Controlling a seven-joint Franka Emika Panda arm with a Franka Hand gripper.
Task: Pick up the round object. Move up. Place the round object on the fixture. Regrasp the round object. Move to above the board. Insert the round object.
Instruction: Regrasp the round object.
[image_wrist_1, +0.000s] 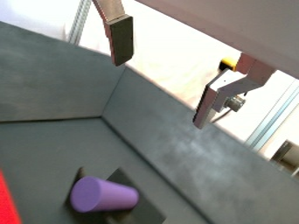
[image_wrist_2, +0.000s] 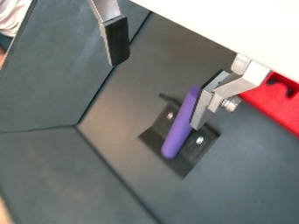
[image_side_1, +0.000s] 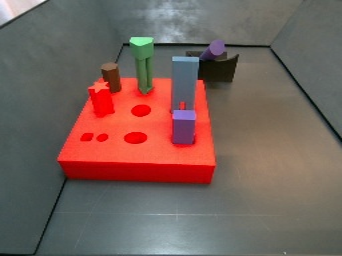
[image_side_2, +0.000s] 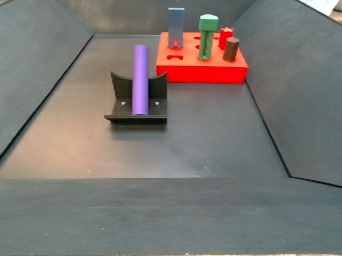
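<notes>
The round object (image_side_2: 139, 78) is a long purple cylinder resting in the dark fixture (image_side_2: 136, 114), propped up along its back wall. Both wrist views look down on it: peg (image_wrist_2: 181, 122) on fixture (image_wrist_2: 201, 150), peg end (image_wrist_1: 103, 195) on fixture (image_wrist_1: 149, 213). My gripper (image_wrist_2: 159, 87) hangs above and apart from it, open, with nothing between the fingers (image_wrist_1: 121, 39). In a side view the peg (image_side_1: 217, 47) and fixture (image_side_1: 222, 68) sit behind the red board (image_side_1: 134, 150). Neither side view shows the gripper.
The board (image_side_2: 201, 72) carries a green peg (image_side_1: 140, 58), a tall blue bar (image_side_1: 185, 80), a brown peg (image_side_1: 111, 75), a red piece (image_side_1: 100, 98) and a short purple block (image_side_1: 183, 125). Dark sloped walls (image_side_2: 54, 90) surround the floor.
</notes>
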